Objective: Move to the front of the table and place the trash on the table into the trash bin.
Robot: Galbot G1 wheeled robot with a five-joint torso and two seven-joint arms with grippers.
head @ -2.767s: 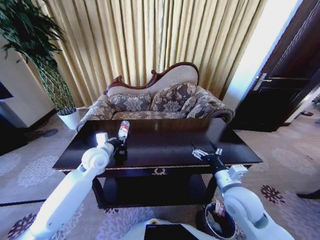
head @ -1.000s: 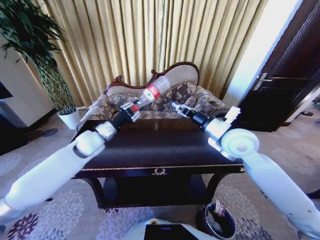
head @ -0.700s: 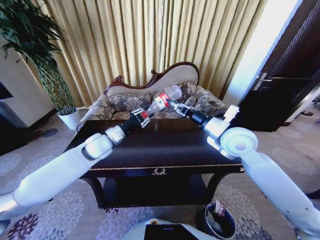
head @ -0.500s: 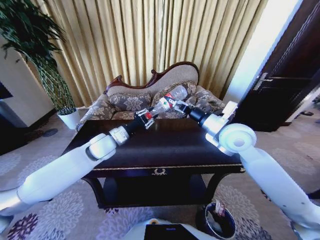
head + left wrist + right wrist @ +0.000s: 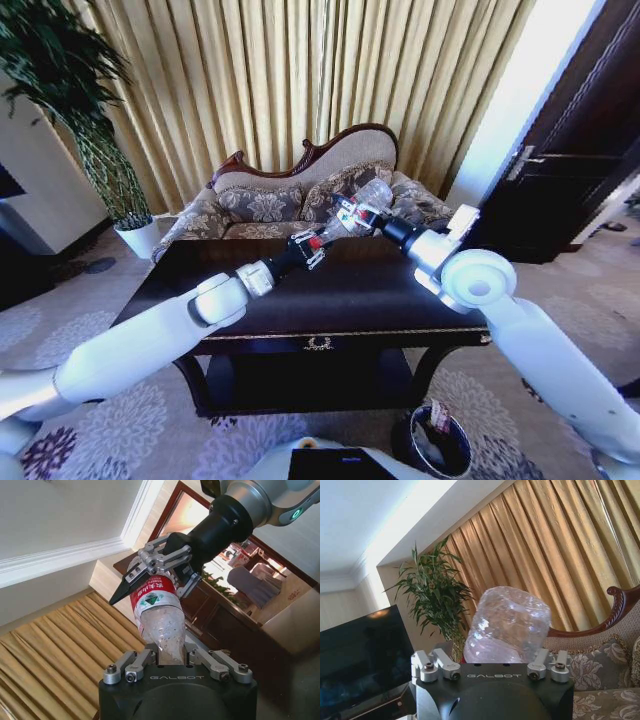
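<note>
A clear plastic bottle (image 5: pixel 372 193) with a red label hangs tilted in the air over the far side of the dark glossy table (image 5: pixel 330 300). My left gripper (image 5: pixel 312 246) is shut on its neck end. My right gripper (image 5: pixel 352 213) sits around the labelled middle, coming from the opposite side. In the left wrist view the bottle (image 5: pixel 162 625) rises from my left gripper (image 5: pixel 172 655) into the right gripper (image 5: pixel 155 577). The right wrist view has the bottle's clear base (image 5: pixel 510 625) close in front of it. The trash bin (image 5: pixel 432 440) stands on the carpet by the table's front right leg.
A patterned sofa (image 5: pixel 260 205) and gold curtains stand behind the table. A potted plant (image 5: pixel 140 238) is at the back left. A dark door (image 5: pixel 570 170) is at the right. Some litter (image 5: pixel 438 418) lies in the bin.
My left arm has lifted the bottle off the table and swung it rightward. My right arm has risen from the table's front right to meet it, and now sits around the label.
</note>
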